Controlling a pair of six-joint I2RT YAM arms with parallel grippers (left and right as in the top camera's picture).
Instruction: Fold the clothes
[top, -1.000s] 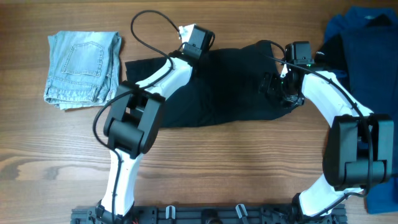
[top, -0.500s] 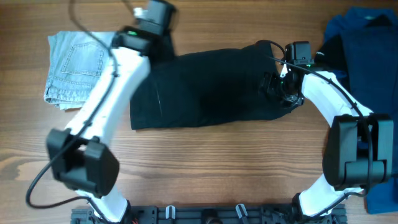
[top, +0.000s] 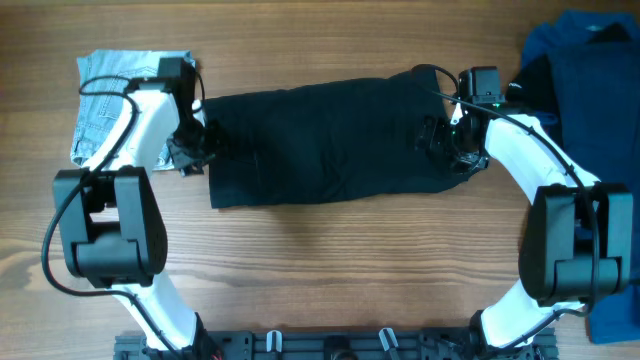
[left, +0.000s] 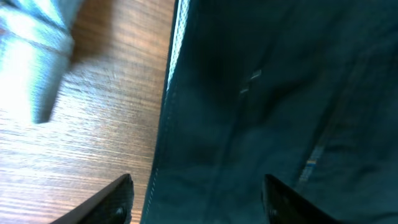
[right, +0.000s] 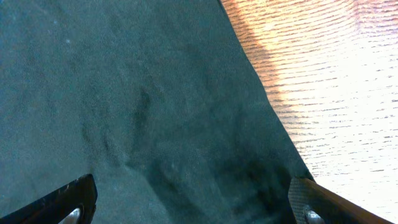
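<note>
Across the middle of the table (top: 330, 265) the black garment (top: 330, 140) lies spread flat, long side running left to right, with one of your grippers at each short end. The left gripper (top: 193, 152) sits at the left hem with its jaws apart; in the wrist view one finger is over bare wood and the other over cloth, and nothing is pinched. The right gripper (top: 450, 140) hangs over the right end, jaws spread wide above the fabric and also empty.

The step looks like taking hold for a fold, so get the grasps right first. On the left, come down so the hem sits well between the fingers and not just at their tips, and catch every layer. On the right, you are inboard of the edge; move towards a corner before you close, or you will only bunch the cloth.

Lift both ends low and together, keeping the fabric lightly taut so the crease runs straight. Watch the folded denim piece (top: 105, 110) just beside your left arm, and the blue pile (top: 590, 60) at the right edge: drag neither.
</note>
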